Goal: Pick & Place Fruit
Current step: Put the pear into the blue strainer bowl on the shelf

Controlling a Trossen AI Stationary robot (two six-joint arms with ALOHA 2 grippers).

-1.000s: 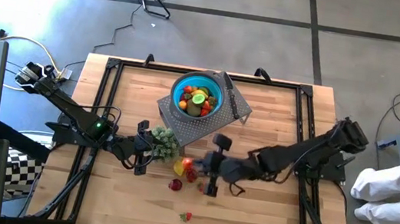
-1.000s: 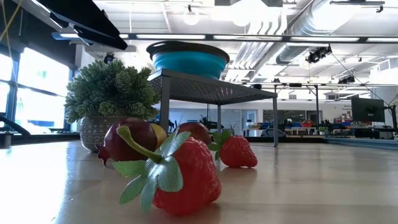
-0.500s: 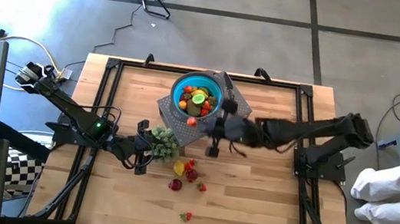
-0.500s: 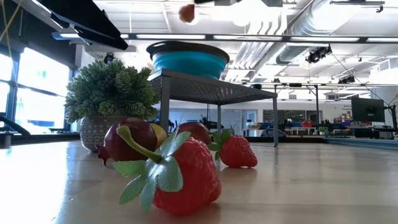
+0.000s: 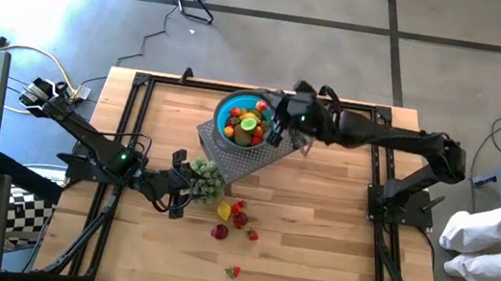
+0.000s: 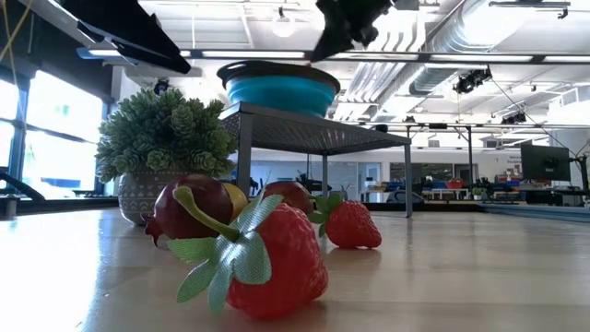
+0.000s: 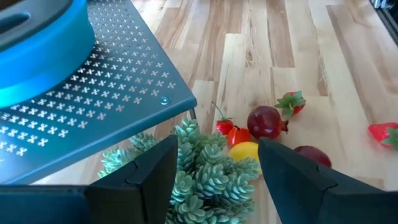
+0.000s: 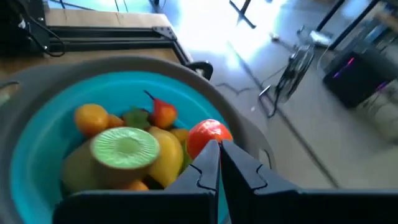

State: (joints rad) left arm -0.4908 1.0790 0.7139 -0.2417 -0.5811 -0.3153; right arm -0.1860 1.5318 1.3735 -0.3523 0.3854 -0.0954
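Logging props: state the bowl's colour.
The bowl is blue; the right wrist view shows it best.

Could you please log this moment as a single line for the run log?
right gripper: over blue bowl rim, fingers together | left gripper: open, by the plant | fruit on table: several pieces left

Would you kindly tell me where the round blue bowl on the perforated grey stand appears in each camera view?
High view: the round blue bowl sits top centre, filled with fruit, the right end effector at its rim.
Low view: upper centre, seen side-on.
Left wrist view: upper left corner.
Right wrist view: centre left, fruit inside.
Shared landmark: the perforated grey stand beneath it, except in the right wrist view.
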